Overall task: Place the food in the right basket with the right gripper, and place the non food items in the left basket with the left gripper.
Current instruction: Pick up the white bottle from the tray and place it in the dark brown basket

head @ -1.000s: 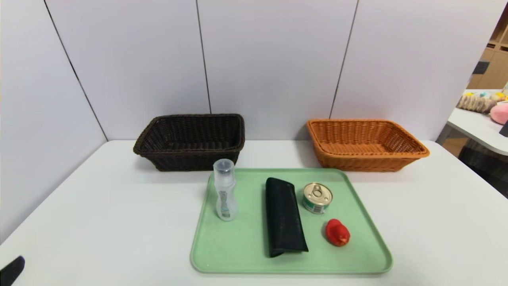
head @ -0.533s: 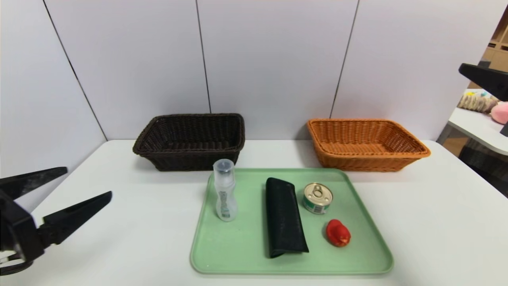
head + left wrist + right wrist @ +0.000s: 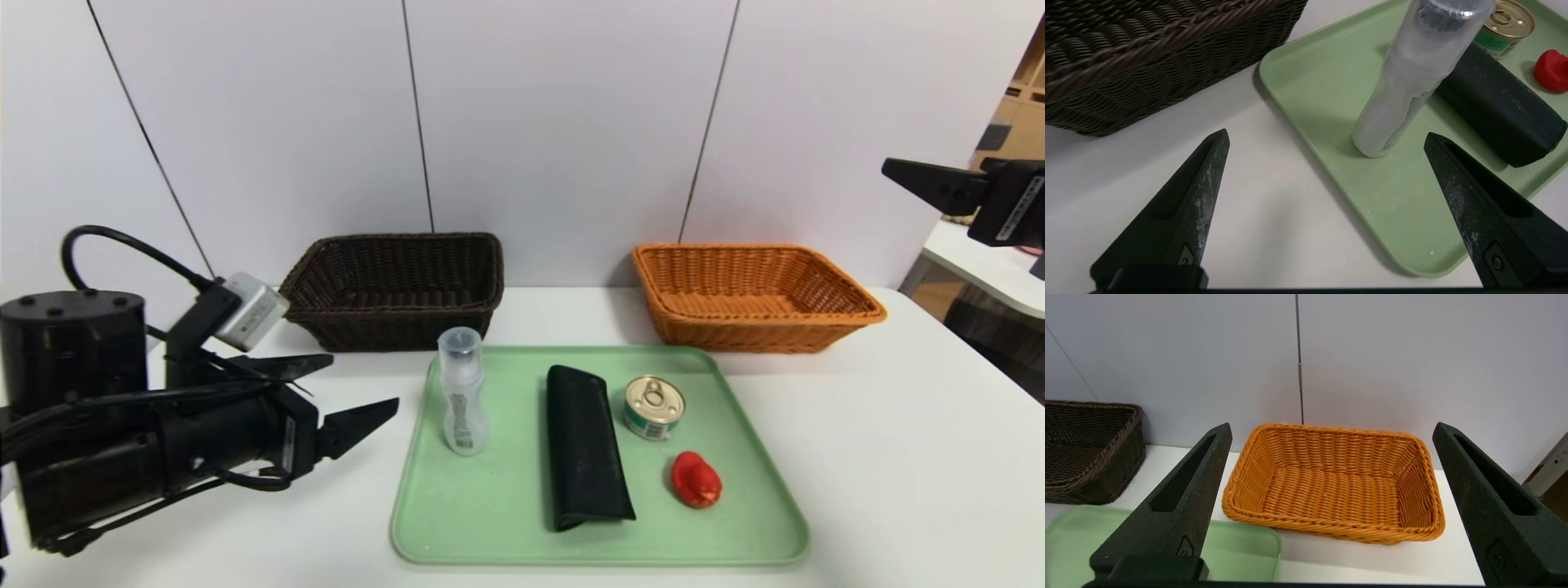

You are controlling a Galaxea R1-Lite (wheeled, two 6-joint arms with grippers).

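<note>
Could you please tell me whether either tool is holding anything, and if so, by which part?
Nothing is held: the left tool and the right tool both stand open with nothing between their fingers.

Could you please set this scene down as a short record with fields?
left tool: black two-fingered tool, open and holding nothing, beside the tray's left edge
right tool: black two-fingered tool, open and holding nothing, raised at the far right
tray: green rectangular tray
on tray, left to right: translucent white bottle, long black case, round gold-lidded tin, small lumpy red object
left basket: dark brown wicker
right basket: orange-tan wicker
</note>
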